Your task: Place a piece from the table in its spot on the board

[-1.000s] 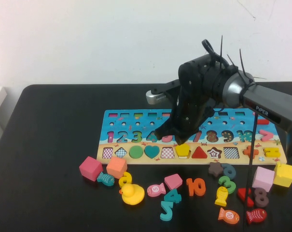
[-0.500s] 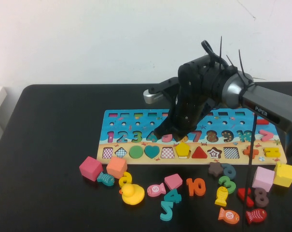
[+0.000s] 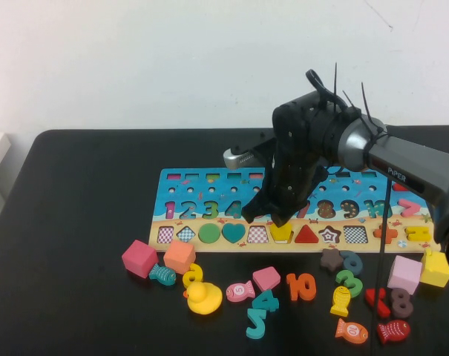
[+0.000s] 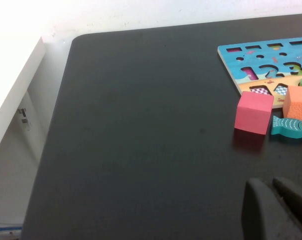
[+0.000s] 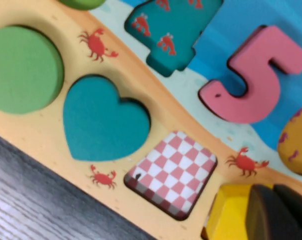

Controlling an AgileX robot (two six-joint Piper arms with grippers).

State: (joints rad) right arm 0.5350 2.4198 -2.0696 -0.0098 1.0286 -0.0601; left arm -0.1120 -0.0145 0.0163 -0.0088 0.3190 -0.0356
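While the right hand (image 3: 278, 216) hangs low over the shape row of the board (image 3: 202, 183), its fingers are drawn together with nothing between them, and their dark tips lie against the upper edge of the yellow pentagon piece (image 3: 281, 232). That piece rests in the board's shape row, between a red-checked empty slot (image 3: 257, 234) and the red triangle (image 3: 306, 235); whether it sits fully flush in its slot cannot be told. In the right wrist view the dark fingertips (image 5: 275, 212) overlap the yellow pentagon piece (image 5: 229, 212), just beside the checked slot (image 5: 173, 174), with the teal heart (image 5: 103, 121), the green circle (image 5: 22, 68) and a pink number five (image 5: 253, 82) nearby.

The left hand (image 4: 275, 210) shows only in its own wrist view, as two dark fingertips close together with a thin gap, above bare table (image 4: 141, 125) well away from the board's end (image 4: 230, 52). Near it lie a pink cube (image 4: 253, 112), an orange block (image 4: 298, 102) and a teal fish (image 4: 289, 127).

Loose on the table (image 3: 68, 185) in front of the board sit a yellow duck (image 3: 202, 297), an orange ten (image 3: 301, 286), a pink pentagon (image 3: 266, 278), a teal two (image 3: 256, 324), a yellow cube (image 3: 436, 268) and a pale pink cube (image 3: 404, 273).
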